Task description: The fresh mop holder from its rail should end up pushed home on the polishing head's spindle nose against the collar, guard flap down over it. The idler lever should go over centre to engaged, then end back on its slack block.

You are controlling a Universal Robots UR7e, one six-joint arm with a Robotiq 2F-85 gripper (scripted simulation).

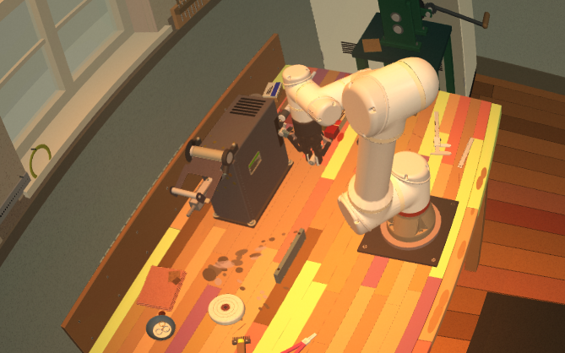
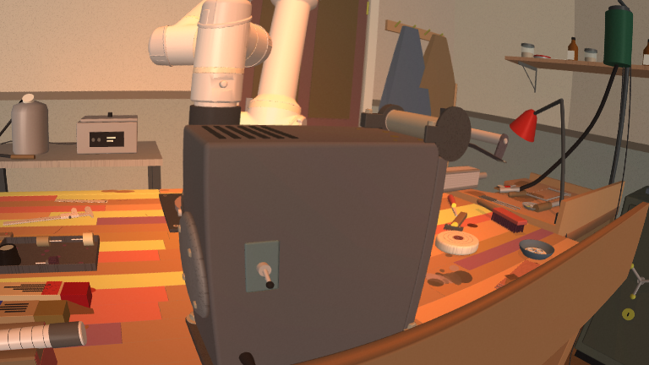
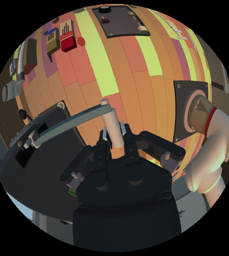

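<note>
The idler lever's pale round handle (image 3: 112, 129) is gripped by my closed gripper (image 3: 114, 135), and its flat grey arm (image 3: 68, 123) runs back to a pivot on the side of the dark polishing head (image 1: 249, 158). My gripper (image 1: 312, 153) hangs just behind the head's rear side, hidden from the second side camera by the housing (image 2: 306, 237). The spindle with its dark collar disc (image 2: 450, 132) sticks out of the head's far side. A dark rail plate (image 3: 122, 20) with small parts lies further along the bench.
The polishing head's housing stands right beside my wrist. Red and tan boxes (image 3: 67, 36) and a ribbed tube (image 3: 20, 65) lie past it. My own base (image 1: 407, 219) sits on its plate. A buffing wheel (image 1: 226, 308), cloth and dish lie at the bench's other end.
</note>
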